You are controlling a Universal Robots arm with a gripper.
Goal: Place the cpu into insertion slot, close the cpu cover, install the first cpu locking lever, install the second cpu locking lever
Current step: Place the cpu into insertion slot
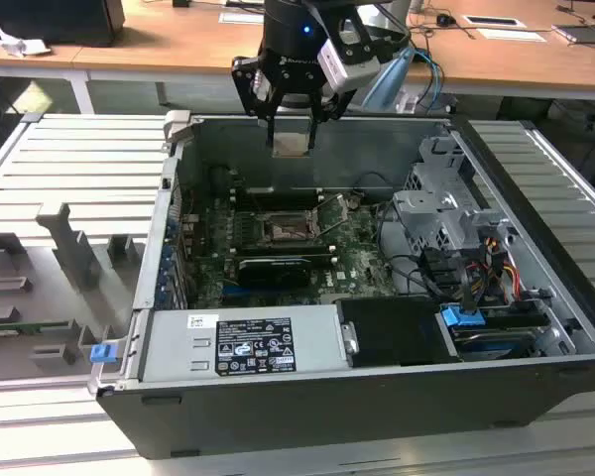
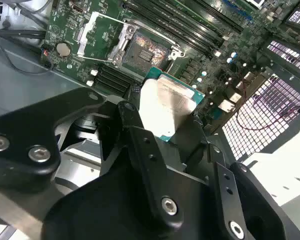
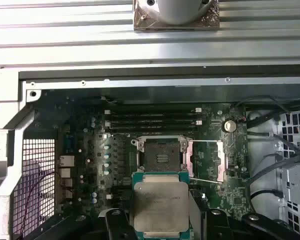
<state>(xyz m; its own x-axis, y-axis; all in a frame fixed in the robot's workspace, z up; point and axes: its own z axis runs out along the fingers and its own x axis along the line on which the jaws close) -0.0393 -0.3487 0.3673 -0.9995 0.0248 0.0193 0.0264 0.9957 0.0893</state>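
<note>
My gripper [image 1: 294, 134] hangs above the motherboard in the open computer case, shut on the cpu [image 1: 295, 145]. The cpu is a pale silvery square chip on a green board, held flat between the black fingers [image 2: 135, 117] in both wrist views [image 3: 160, 207]. Below it on the motherboard lies the insertion slot [image 3: 161, 154], a dark square socket with a metal rim, bare inside [image 2: 147, 52] [image 1: 283, 231]. The cpu cover [image 3: 206, 160] is swung open beside the slot [image 2: 97, 35]. Two thin locking levers [image 3: 205, 182] stand raised next to the cover.
The open computer case [image 1: 139, 327] lies on a slatted metal table. Long black memory slots [image 3: 152, 120] run beside the socket. A drive cage and cables [image 1: 446, 228] fill the exterior view's right. A power supply [image 1: 248, 342] sits at the front. A wooden desk [image 1: 159, 40] stands behind.
</note>
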